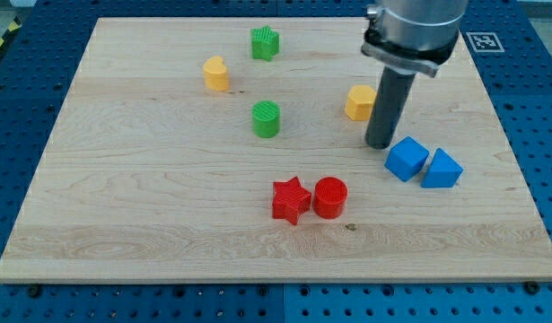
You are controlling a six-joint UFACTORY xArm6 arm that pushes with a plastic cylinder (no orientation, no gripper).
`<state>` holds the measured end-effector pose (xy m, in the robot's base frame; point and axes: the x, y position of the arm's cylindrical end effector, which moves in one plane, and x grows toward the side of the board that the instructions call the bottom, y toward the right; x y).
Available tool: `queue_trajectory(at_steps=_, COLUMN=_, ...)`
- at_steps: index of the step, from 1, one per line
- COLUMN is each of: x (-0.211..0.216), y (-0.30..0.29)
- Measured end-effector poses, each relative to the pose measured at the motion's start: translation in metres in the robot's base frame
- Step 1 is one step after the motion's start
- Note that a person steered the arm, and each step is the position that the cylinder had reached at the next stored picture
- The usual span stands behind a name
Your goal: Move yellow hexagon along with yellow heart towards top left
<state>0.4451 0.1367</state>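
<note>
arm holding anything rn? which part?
Nothing held: there's no claw, just a rod. My tip is moving across the board, in front and slightly right of the yellow hexagon, left of the blue blocks.

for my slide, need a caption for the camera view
My tip is moving in front and slightly right of the yellow hexagon, with the yellow heart far left.

The arm (pixel 417 22) enters from the view's top as a broad, round, silver-grey metal housing with a smooth sheen. A silver-grey ring-shaped collar clamps beneath it. From this collar a straight, dark, matte cylindrical rod (pixel 388 103) descends, uniform in width, ending in my tip (pixel 380 145), flat and blunt.
</note>
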Motion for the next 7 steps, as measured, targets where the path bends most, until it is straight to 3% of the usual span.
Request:
queue_trajectory(at_steps=3, x=-0.061, y=0.006)
queue_trajectory(at_steps=7, x=-0.055, y=0.001)
